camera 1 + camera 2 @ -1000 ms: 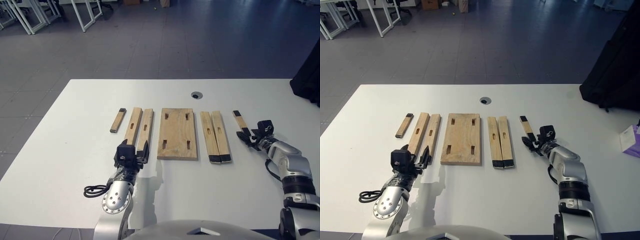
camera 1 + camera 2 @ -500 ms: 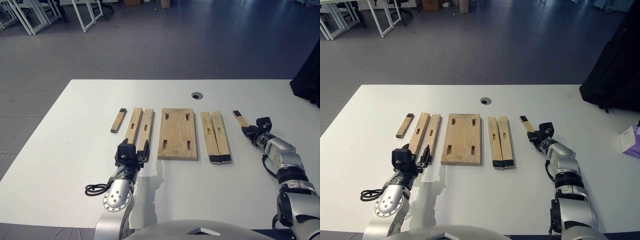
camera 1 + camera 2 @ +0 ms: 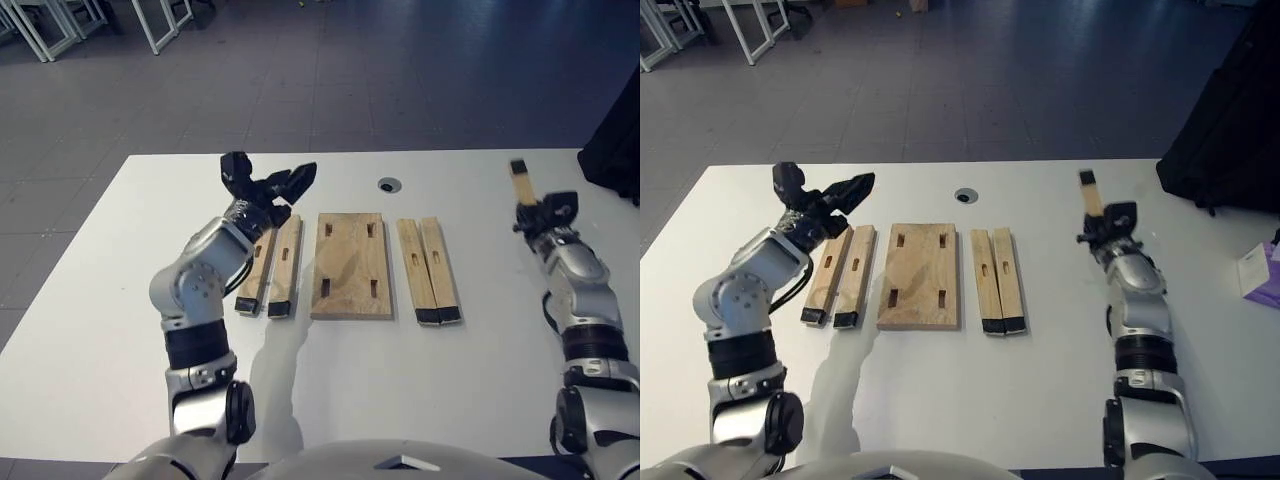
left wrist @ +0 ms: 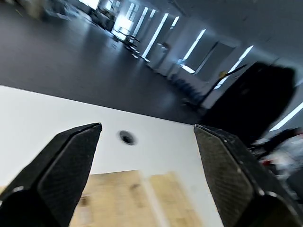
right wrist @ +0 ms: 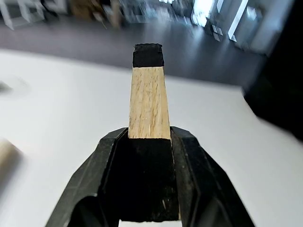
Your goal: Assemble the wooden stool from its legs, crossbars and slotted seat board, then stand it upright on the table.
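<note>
A: Eye view. Right gripper (image 3: 532,214): clamped on a crossbar (image 3: 519,180), raised over the table's (image 3: 120,300) far right. Board (image 3: 350,265): flat, mid-table.
B: Left wrist view. Left gripper (image 4: 147,127): spread wide, empty.
A: Right wrist view. Crossbar pinched by one end; I'd guess it could pivot or slip loose when pressed home.

Seat board (image 3: 350,265), legs (image 3: 443,285), crossbar (image 5: 149,101) — pale matt wood; table (image 3: 100,330) — smooth white.

End of crossbar (image 5: 149,97) hidden inside right claw (image 5: 149,136)
</note>
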You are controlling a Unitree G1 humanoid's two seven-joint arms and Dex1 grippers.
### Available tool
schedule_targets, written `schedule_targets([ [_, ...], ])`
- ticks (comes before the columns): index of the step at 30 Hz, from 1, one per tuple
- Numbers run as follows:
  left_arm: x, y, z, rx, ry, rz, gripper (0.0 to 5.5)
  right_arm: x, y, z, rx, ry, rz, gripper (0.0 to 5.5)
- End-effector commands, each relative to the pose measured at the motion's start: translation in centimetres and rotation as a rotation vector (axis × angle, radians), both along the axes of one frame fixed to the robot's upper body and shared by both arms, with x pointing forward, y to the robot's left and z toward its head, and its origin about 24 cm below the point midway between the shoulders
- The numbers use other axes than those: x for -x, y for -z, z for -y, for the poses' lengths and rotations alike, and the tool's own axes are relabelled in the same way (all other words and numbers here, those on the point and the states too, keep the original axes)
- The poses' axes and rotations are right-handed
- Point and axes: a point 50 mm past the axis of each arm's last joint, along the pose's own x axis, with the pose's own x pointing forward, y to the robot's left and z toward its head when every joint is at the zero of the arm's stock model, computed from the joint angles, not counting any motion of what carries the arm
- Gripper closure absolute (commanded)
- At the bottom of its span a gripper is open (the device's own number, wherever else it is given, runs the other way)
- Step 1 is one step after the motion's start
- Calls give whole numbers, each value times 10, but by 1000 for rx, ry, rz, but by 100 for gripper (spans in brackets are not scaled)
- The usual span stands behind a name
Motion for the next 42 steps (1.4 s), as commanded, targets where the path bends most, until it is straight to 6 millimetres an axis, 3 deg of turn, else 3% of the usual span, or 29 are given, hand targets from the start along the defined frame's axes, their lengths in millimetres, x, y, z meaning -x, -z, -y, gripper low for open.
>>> schedule_targets([
  [1,-13,-14,4,243,198,-51,189,15,-14,-86,-35,-262,79,423],
  [5,-18,-18,13,313,309,-87,189,37,-14,-139,-17,-461,79,423],
  [8,-16,-9,16,300,329,-126,189,44,-17,-154,-6,-534,79,423],
  [21,-17,6,29,212,363,-175,189,41,-32,-158,3,-521,122,423],
  [30,-26,13,22,211,306,-233,189,63,-16,-179,-7,-619,56,423],
  [42,-32,14,17,301,264,-278,391,60,-14,-175,5,-601,47,423],
])
